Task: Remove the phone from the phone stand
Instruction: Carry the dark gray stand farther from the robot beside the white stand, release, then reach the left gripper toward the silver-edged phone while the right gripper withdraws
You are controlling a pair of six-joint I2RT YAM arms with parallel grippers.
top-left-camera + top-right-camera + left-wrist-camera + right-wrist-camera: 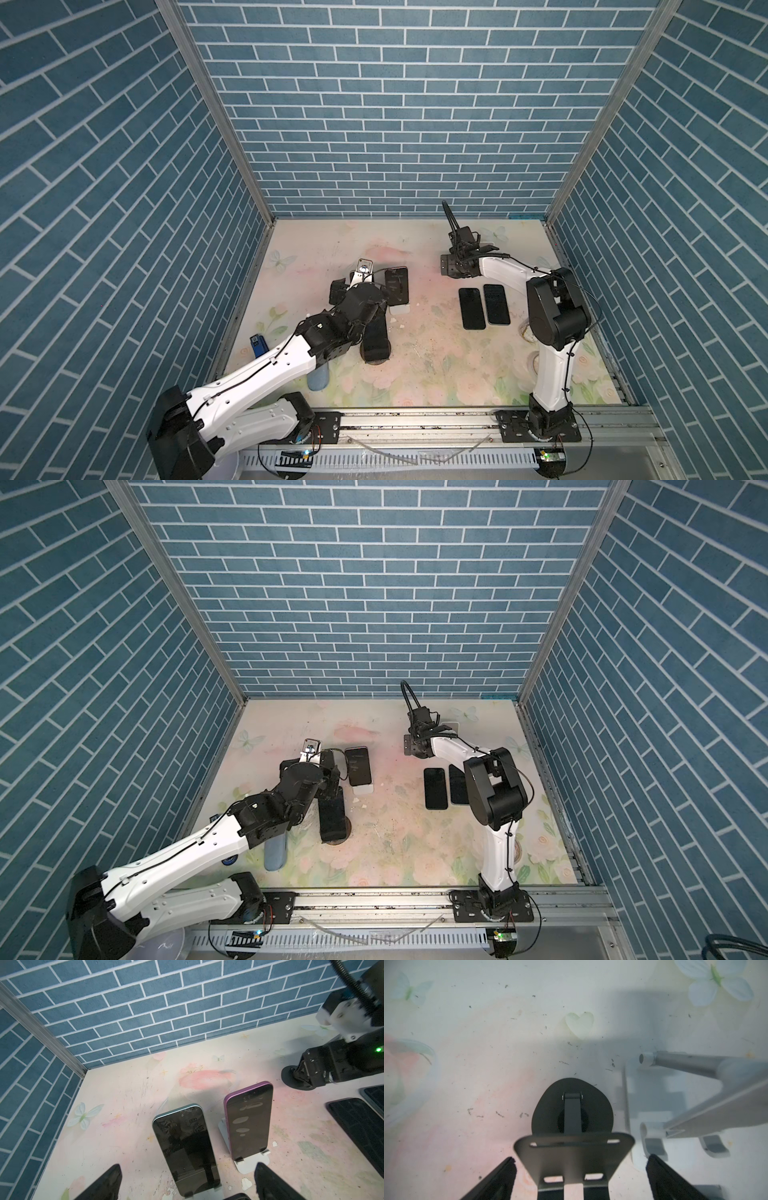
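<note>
On the floral table (415, 374), two bare black phones (471, 308) are lying flat side by side near the right arm, whose right gripper (579, 1178) is hovering with jaws spread wide and empty over an unloaded dark metal stand (573, 1142), with an unloaded white stand (654, 1105) just beside it. The left gripper (187, 1184) is also gaping, holding nothing, and facing a teal-edged phone (185, 1147) propped upright on its stand, beside a purple-edged phone (248, 1120) leaning in a white stand (249, 1162). Each phone is probably rigid, fairly light, glass-slick and breakable, so pinching the two long side edges near the top and lifting clear of the lip seems safest.
</note>
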